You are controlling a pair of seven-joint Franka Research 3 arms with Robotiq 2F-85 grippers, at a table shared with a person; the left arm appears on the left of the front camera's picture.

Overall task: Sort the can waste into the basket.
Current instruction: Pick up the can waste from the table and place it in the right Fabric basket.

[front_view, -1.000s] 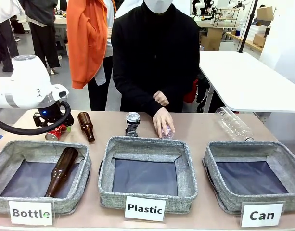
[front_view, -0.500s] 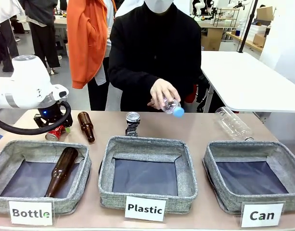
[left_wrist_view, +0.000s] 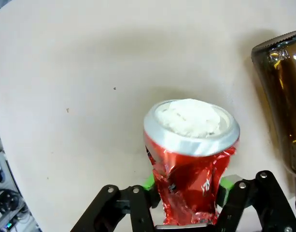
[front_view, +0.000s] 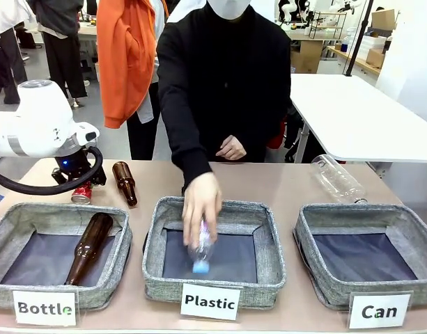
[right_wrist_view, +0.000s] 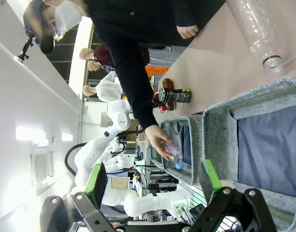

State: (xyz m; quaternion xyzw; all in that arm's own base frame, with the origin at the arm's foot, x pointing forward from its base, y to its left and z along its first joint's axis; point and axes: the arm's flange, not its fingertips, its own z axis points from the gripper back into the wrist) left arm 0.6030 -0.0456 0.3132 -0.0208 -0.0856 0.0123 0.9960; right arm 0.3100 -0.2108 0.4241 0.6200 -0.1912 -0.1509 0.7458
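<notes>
"Where the front camera looks across the table (front_view: 283, 184), what holds the red can (front_view: 81, 194)?"

"The left gripper (front_view: 80, 188) pinches it at the table's far left, beside a brown bottle (front_view: 125, 182), well apart from the Can basket (front_view: 366, 214) at the right. A person's hand (front_view: 201, 200) holds a small plastic bottle (front_view: 200, 250) over the Plastic basket (front_view: 212, 206)."

"And from the left wrist?"

"Green pads (left_wrist_view: 148, 182) press both sides of the crumpled can, its pale end toward the camera."

"The right wrist?"

"The right gripper (right_wrist_view: 152, 186) hangs spread wide, holding nothing, the Can basket just ahead; the black can (right_wrist_view: 176, 95) sits on the table beyond the person's arm."
</notes>
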